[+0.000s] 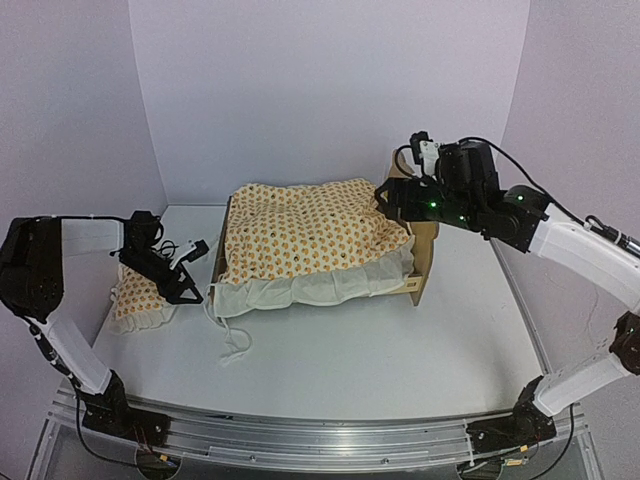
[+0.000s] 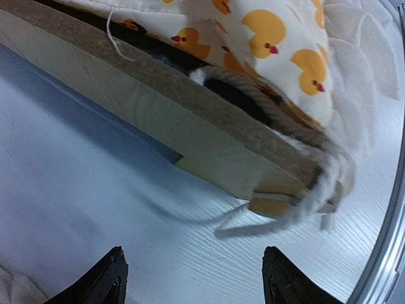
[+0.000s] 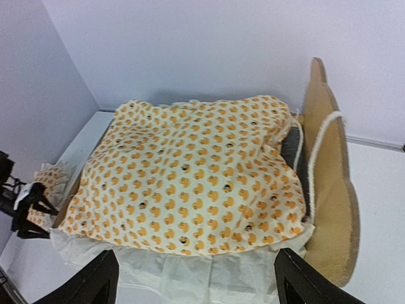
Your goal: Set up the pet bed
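L end effector (image 2: pixel 195 256) spread, empty, by pillow (image 1: pixel 140 297) | R end effector (image 3: pixel 196 254) spread, by bedding (image 3: pixel 183 171)

Matt raw wood bed frame (image 3: pixel 329 190), soft cloth bedding (image 3: pixel 190 171)

One wooden bed frame (image 1: pixel 427 250), one duck-print bedding (image 1: pixel 310 235), one pillow (image 1: pixel 135 297), two tools: left tool (image 2: pixel 195 269), right tool (image 3: pixel 196 272)

Cream bedding (image 1: pixel 310 235) with orange ducks, tan wooden frame (image 3: pixel 329 209)
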Available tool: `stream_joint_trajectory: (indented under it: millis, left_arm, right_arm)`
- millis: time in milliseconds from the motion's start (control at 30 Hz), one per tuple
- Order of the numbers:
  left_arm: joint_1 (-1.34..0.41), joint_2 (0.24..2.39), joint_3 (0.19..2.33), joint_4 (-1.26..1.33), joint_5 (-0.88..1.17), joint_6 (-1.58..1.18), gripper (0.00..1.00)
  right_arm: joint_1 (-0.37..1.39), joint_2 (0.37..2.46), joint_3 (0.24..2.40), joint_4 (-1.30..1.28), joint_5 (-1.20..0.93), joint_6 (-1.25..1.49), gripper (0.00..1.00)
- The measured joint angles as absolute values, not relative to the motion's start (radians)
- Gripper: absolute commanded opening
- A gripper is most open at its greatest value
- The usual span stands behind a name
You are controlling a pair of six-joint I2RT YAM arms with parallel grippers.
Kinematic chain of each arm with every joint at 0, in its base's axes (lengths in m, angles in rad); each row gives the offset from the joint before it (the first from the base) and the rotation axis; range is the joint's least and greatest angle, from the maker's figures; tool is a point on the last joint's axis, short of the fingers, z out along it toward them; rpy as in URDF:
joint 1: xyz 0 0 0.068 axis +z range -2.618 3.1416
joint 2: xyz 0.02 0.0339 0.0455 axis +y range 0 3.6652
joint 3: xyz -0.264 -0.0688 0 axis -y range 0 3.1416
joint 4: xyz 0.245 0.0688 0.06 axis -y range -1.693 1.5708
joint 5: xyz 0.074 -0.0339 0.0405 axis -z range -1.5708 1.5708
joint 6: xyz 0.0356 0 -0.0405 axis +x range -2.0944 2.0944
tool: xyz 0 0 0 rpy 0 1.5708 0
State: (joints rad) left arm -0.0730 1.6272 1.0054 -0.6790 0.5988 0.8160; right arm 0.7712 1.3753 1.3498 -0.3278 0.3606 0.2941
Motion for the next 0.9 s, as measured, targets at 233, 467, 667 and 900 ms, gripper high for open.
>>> stream_joint_trajectory:
  millis: [233,467,667,900]
  left_arm:
    - [-0.105,1.734,1.006,-0.584,0.634,0.854,0.22]
    - [-0.119,1.722,1.023,-0.656,0.692,0.902,0.0]
    - [-0.116,1.546,1.111,-0.887,0.8,0.946,0.0]
    - [-0.142,1.433,1.217,-1.049,0.984,0.901,0.0]
  right_arm:
    - [0.863,1.434,1.406,-0.313,0.303,0.258,0.84]
    - [0.885,1.488,1.439,-0.308,0.244,0.212,0.83]
    - [0.968,1.577,1.491,-0.21,0.091,0.143,0.8]
    - [1.05,1.808,1.54,-0.056,-0.044,0.177,0.67]
